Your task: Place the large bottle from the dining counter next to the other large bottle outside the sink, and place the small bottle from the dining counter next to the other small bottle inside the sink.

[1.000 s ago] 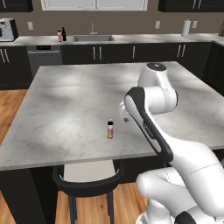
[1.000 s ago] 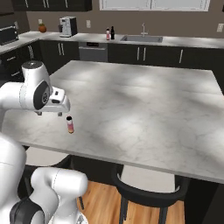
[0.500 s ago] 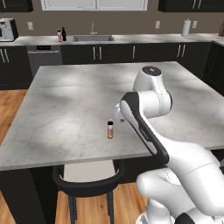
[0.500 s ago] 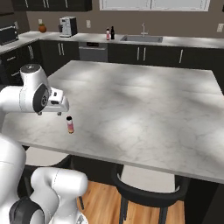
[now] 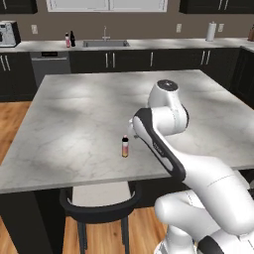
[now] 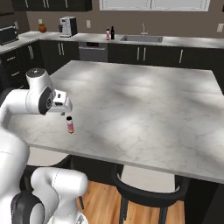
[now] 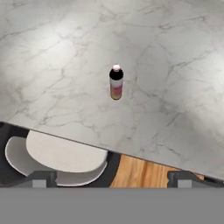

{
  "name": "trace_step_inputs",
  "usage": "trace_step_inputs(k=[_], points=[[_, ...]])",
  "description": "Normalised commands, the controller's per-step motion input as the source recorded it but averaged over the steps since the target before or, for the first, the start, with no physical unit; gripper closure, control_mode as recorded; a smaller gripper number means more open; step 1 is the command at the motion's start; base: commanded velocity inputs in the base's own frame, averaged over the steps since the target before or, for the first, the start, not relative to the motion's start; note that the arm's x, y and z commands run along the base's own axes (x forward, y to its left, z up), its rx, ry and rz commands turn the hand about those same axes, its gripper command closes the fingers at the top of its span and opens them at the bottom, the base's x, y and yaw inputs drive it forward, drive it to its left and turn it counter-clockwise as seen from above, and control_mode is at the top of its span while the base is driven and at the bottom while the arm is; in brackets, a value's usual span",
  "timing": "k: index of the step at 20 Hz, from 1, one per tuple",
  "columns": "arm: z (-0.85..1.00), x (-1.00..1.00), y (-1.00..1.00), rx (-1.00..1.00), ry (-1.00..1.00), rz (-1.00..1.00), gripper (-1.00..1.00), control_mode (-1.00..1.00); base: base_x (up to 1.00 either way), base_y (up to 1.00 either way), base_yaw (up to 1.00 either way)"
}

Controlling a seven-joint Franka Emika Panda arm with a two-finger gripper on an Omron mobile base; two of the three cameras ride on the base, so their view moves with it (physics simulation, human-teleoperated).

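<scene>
Elbow and wrist sit closer over the small bottle (image 5: 125, 147) than a second ago; the bottle itself has not shifted. We see the end effector (image 7: 112, 178) above it with fingertips (image 7: 43, 178) wide apart, holding nothing. The bottle stands upright near the stool-side edge of the worktop (image 5: 84, 119), slim and round, orange-pink with a pale band and pale pink cap. The worktop is glossy white marble with grey veins. By the far sink (image 5: 105, 43), a pink bottle (image 5: 67, 40) and a black bottle (image 5: 73, 38) stand together.
</scene>
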Motion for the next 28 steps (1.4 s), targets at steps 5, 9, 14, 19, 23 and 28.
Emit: trace_step_inputs(k=[5,9,14,19,23,28], points=[[-0.14,0.29,0.00,0.00,0.00,0.00,-1.00,-1.00,0.00,0.00,0.00],[-0.18,0.23,0.00,0.00,0.00,0.00,-1.00,-1.00,0.00,0.00,0.00],[-0.21,0.15,0.02,0.00,0.00,0.00,-1.00,-1.00,0.00,0.00,0.00],[-0.12,0.08,0.11,0.00,0.00,0.00,-1.00,-1.00,0.00,0.00,0.00],[-0.12,0.07,0.05,0.00,0.00,0.00,-1.00,-1.00,0.00,0.00,0.00],[-0.16,0.10,0.00,0.00,0.00,0.00,-1.00,-1.00,0.00,0.00,0.00]])
